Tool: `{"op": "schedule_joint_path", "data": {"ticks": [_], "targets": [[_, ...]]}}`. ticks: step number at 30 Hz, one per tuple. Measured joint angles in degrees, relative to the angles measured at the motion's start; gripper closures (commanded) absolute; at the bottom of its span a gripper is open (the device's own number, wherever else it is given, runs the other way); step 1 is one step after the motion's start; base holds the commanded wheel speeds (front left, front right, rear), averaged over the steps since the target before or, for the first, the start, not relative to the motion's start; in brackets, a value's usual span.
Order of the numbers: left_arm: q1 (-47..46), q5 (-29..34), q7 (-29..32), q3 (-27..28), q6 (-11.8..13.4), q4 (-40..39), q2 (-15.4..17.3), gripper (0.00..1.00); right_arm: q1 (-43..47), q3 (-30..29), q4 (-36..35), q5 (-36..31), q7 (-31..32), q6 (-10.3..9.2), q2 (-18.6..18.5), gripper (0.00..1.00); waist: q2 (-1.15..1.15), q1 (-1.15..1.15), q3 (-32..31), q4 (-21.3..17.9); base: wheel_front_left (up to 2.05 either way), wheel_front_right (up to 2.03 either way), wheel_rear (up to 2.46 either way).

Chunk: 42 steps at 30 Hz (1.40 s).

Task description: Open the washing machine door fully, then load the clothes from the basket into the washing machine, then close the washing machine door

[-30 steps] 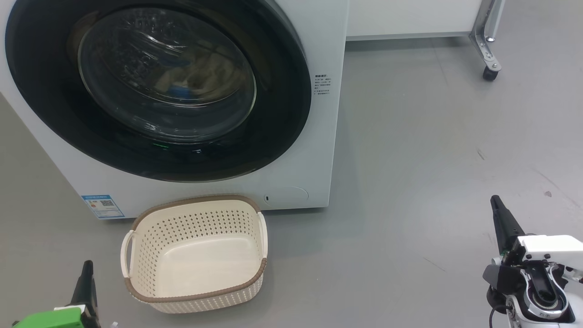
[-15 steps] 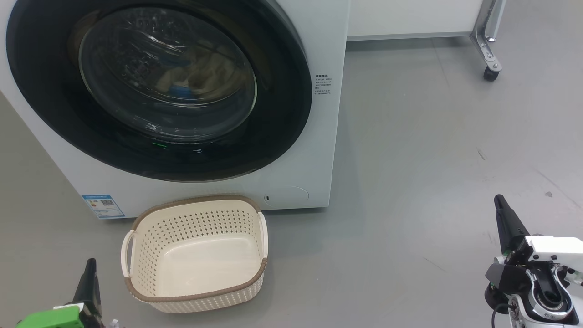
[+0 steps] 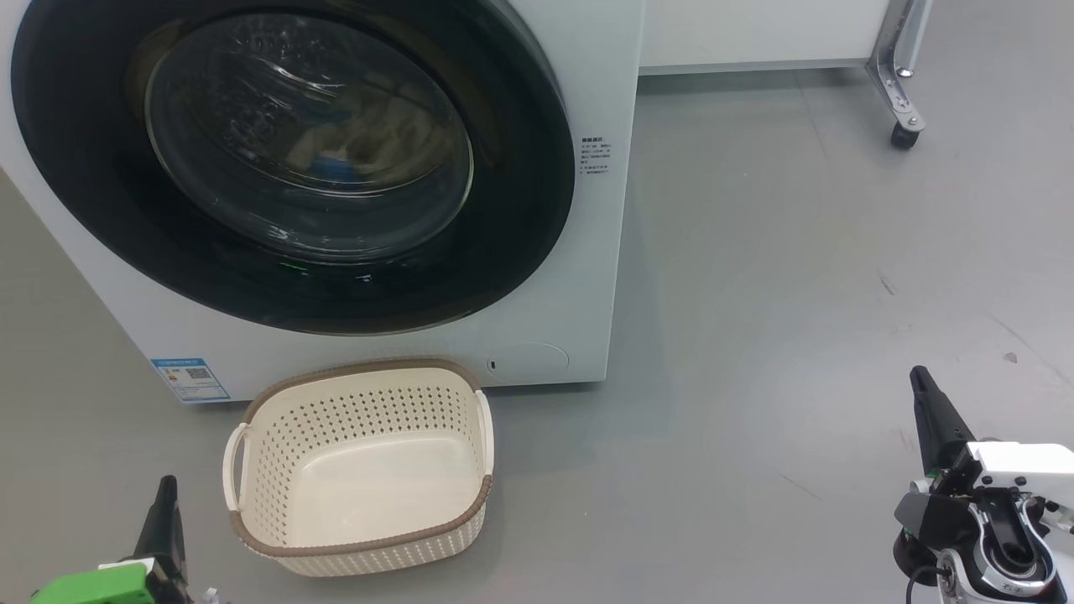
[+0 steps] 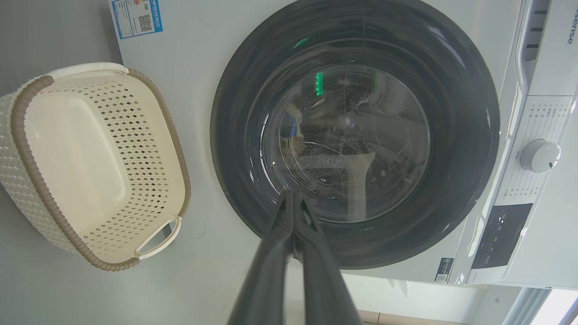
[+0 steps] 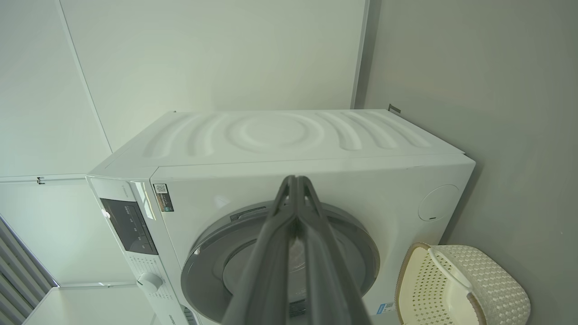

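Note:
The washing machine stands at the upper left with the washing machine door closed flat against its front. Through the glass window I make out the clothes, cream with a patch of blue, lying in the drum. In front of the machine, the basket sits on the floor and is empty. My left gripper is shut at the lower left, beside the basket and holding nothing. My right gripper is shut at the lower right, far from both. The left wrist view looks past the shut fingertips at the door.
Open grey floor stretches to the right of the machine. A metal leg on a caster and a white unit stand at the back right. The machine's control knob and dark panel lie beside the door.
The right gripper has barely moved. The left gripper has stayed still. Door, basket and clothes have not moved.

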Motion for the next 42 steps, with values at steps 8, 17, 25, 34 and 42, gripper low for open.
{"op": "schedule_joint_path", "data": {"ticks": [8,17,25,34,42], "targets": [[-0.01,0.00,0.00,0.00,0.00,0.00,0.00,1.00,0.15,-0.01,-0.01,0.00,0.00,0.00,0.02,1.00,0.00,0.00,0.00,0.00,0.00,0.00,0.00],[-0.01,0.00,0.00,0.01,0.00,0.00,-0.01,1.00,0.15,-0.01,-0.03,0.00,0.00,0.00,0.02,1.00,0.00,0.00,0.00,0.00,0.00,0.00,0.00],[-0.01,0.00,0.00,0.01,0.00,0.00,-0.01,1.00,0.15,-0.01,-0.05,0.00,0.00,0.00,0.02,1.00,0.00,0.00,0.00,0.00,0.00,0.00,0.00],[-0.01,0.00,0.00,0.01,0.00,0.00,-0.01,1.00,0.15,-0.01,-0.08,0.00,0.00,-0.01,0.03,1.00,0.00,0.00,0.01,0.00,0.00,0.00,0.00],[-0.01,0.00,0.00,0.02,0.07,0.00,-0.01,1.00,0.15,-0.01,-0.12,0.00,0.00,-0.01,0.03,1.00,0.00,0.00,0.01,0.00,0.00,0.00,0.00]]}}
